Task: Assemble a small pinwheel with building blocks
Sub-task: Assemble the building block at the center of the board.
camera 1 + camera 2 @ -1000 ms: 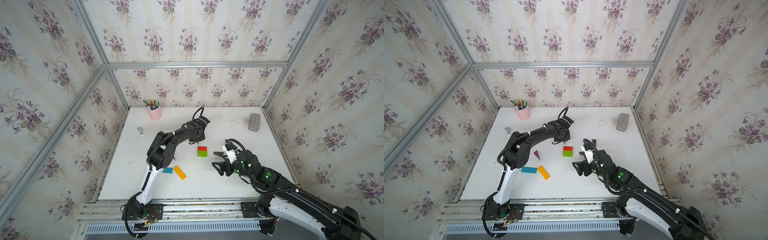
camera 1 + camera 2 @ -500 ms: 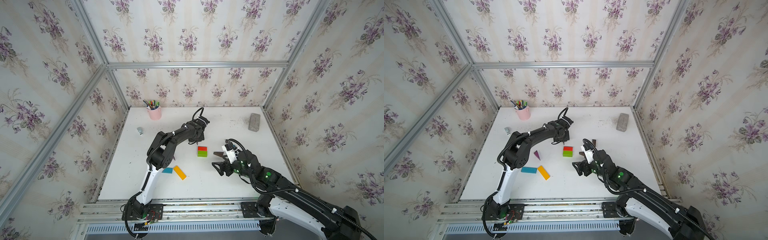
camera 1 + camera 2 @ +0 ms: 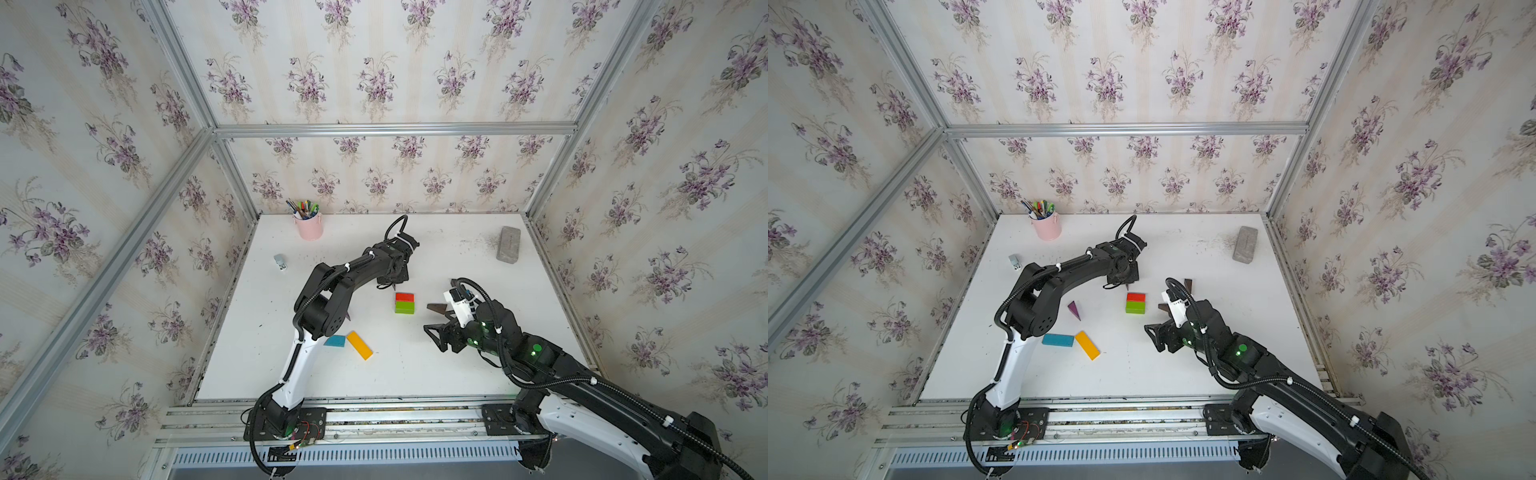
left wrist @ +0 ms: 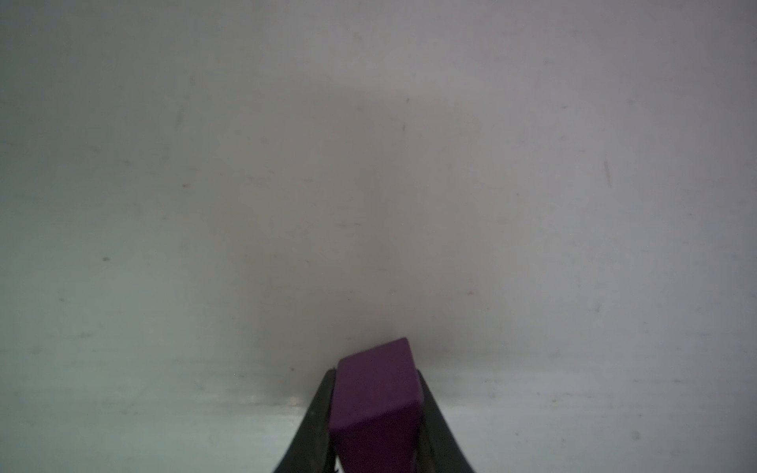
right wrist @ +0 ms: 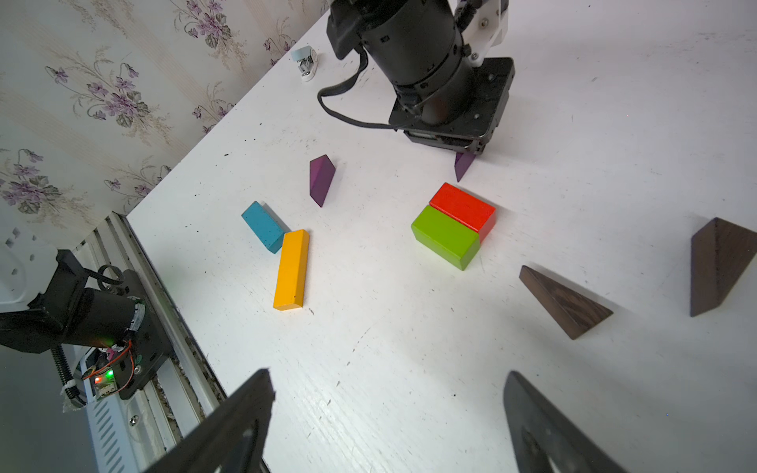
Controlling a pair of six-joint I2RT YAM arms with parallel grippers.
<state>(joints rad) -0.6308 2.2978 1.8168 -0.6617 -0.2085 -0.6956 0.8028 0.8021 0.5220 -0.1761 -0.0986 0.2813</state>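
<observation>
The left gripper (image 4: pixel 376 395) has its dark fingers (image 4: pixel 320 413) pressed narrowly against both flanks of a purple wedge (image 4: pixel 375 403), which points its tip downward; whether that tip touches the table (image 3: pixel 436 374) cannot be told. The held wedge hangs just beyond the far edge of the red block (image 5: pixel 461 204), slightly apart from it. The red block lies flush against the green block (image 5: pixel 444 235) on its near side, the two forming one square pad in the middle of the table. The right gripper (image 5: pixel 389 413) has its fingers (image 5: pixel 237 417) spread wide over bare white surface and grips nothing. Just right of the green block lies one brown wedge (image 5: pixel 563 301), flat, with a clear gap between them. A second brown wedge (image 5: pixel 719 262) stands farther right, apart from the first. Left of the pad, across an open strip, a loose purple wedge (image 5: pixel 321 180) rests on its own. Nearer than that, the blue bar (image 5: pixel 262 225) and yellow bar (image 5: pixel 291 270) meet at one corner, at an angle. The near-centre of the table and its far right stretch are open. A grey slab (image 3: pixel 508 244) sits by the far right edge, a pink pen cup (image 3: pixel 308 226) by the far left corner, and a small pale object (image 3: pixel 280 262) close to the left edge. A metal rail (image 3: pixel 374 411) runs along the near edge.
</observation>
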